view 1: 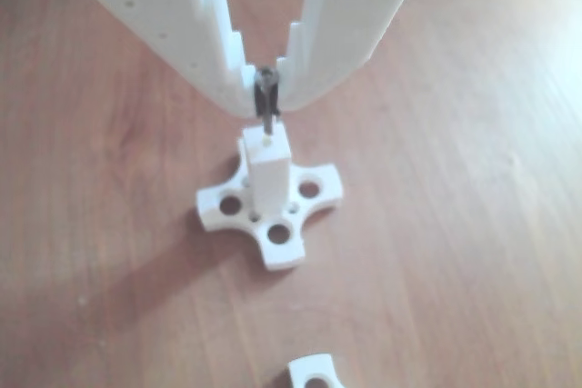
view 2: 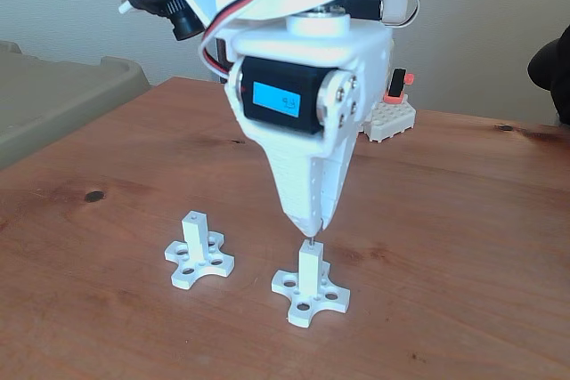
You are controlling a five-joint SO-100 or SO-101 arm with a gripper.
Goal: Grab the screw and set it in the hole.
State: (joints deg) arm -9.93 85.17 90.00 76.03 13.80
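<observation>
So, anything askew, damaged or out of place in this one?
Nothing stands out. The gripper holds the screw upright over the top hole of the white post; that post and the second post stand upright on the wooden table.

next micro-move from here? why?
Probably a short straight descent, then release. The gripper is shut on the screw, which hangs upright with its tip at the hole atop the white post of the cross-shaped base. The fixed view shows most of the shaft above the post, so it isn't seated.
</observation>
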